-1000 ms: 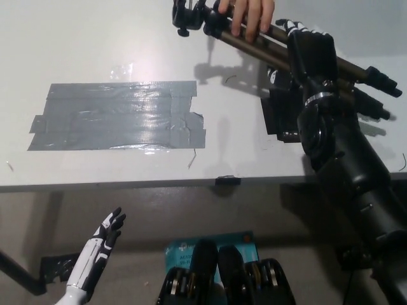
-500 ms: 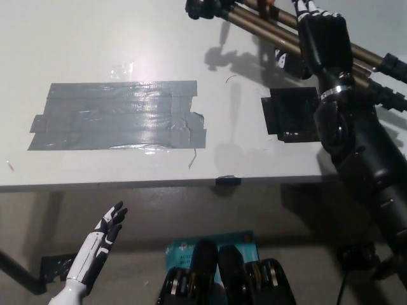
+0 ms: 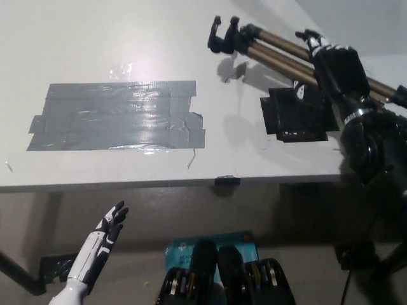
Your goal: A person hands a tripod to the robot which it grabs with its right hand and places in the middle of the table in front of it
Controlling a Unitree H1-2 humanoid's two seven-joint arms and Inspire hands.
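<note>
The tripod [image 3: 267, 43] has a black head and folded bronze legs. It hangs just above the far right of the white table [image 3: 127, 38], head pointing left. My black right hand [image 3: 334, 67] is shut on its legs, wrapped over them from the near side. The leg ends are near the right edge of my view. My white left hand [image 3: 105, 236] rests low at the lower left, below the table's front edge, fingers apart and holding nothing.
A large patch of grey duct tape [image 3: 117, 115] covers the table's middle left. A black square patch [image 3: 294, 115] lies under the tripod at the right. A small black clip [image 3: 227, 181] sits on the front edge.
The person's hand has let go and left the view. My right hand has carried the tripod right and nearer, with the head now lower over the table.
</note>
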